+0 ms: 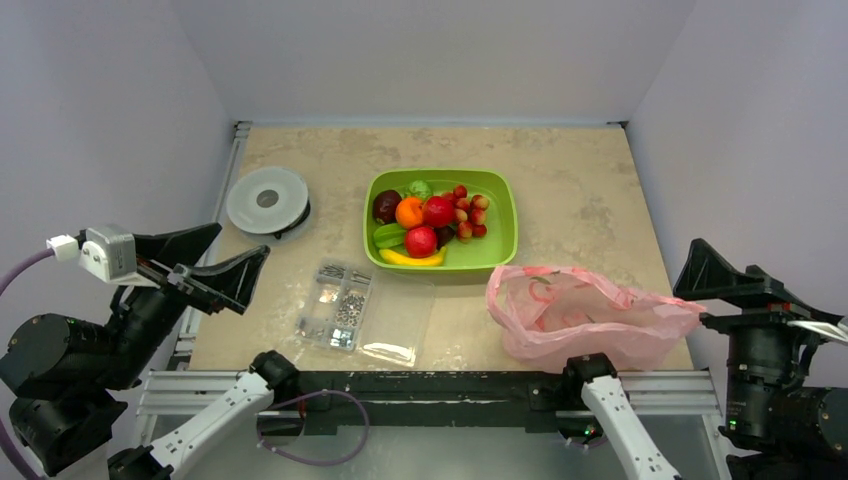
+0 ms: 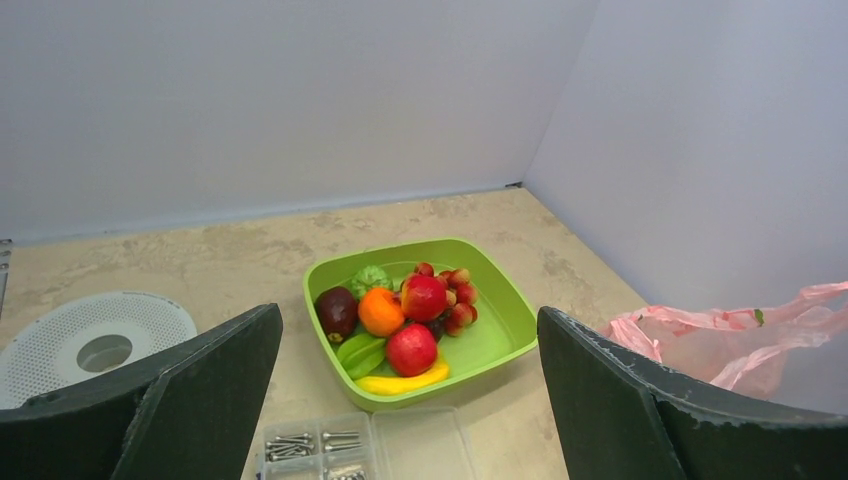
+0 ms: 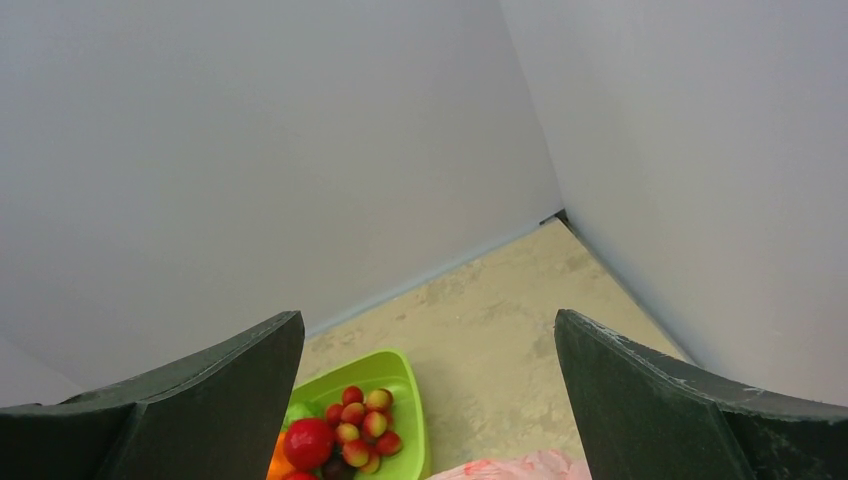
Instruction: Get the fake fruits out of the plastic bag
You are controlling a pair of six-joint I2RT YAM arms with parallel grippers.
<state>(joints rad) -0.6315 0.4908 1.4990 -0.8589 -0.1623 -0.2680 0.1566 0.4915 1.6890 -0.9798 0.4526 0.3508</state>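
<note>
The fake fruits lie in the green tray (image 1: 505, 225): a dark maroon one (image 1: 386, 205), an orange one (image 1: 409, 212), two red ones (image 1: 438, 211), green pieces (image 1: 389, 235) and a yellow banana (image 1: 411, 258). The pink plastic bag (image 1: 585, 315) lies crumpled on the table to the tray's near right, and I see no fruit through it. My left gripper (image 1: 225, 262) hangs open over the table's left edge, pointing at the tray (image 2: 500, 300). My right gripper (image 1: 705, 290) stands open just right of the bag. Neither holds anything.
A cluster of small red berries (image 1: 468, 212) shares the tray. A clear compartment box of screws (image 1: 365, 310) lies open in front of the tray. A white perforated disc (image 1: 267, 200) sits at the left. Grey walls enclose the table on three sides.
</note>
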